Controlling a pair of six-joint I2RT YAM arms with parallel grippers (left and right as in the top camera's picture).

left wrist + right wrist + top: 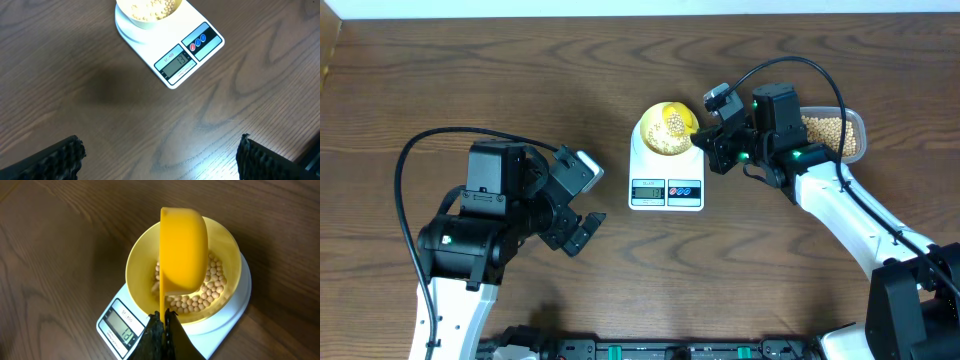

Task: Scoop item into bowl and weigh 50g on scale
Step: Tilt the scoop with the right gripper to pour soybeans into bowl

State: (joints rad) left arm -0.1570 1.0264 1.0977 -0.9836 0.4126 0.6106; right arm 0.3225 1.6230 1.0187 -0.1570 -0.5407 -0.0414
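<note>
A pale yellow bowl [660,138] [231,250] stands on the white scale [666,191] [185,57] [116,325], whose display is lit. Beige beans [209,291] cover part of the bowl's bottom. My right gripper [164,317] [708,140] is shut on the thin handle of a yellow measuring spoon [182,250] [682,118]. The spoon is tipped on its side over the bowl, with its back toward the wrist camera. My left gripper [582,228] [160,157] hangs open over bare table left of the scale, its fingers [55,160] wide apart and holding nothing.
A clear plastic tub [856,128] with more beans [825,130] sits at the right, behind my right arm. Black cables loop over both arms. The dark wooden table [520,80] runs on to the left and back.
</note>
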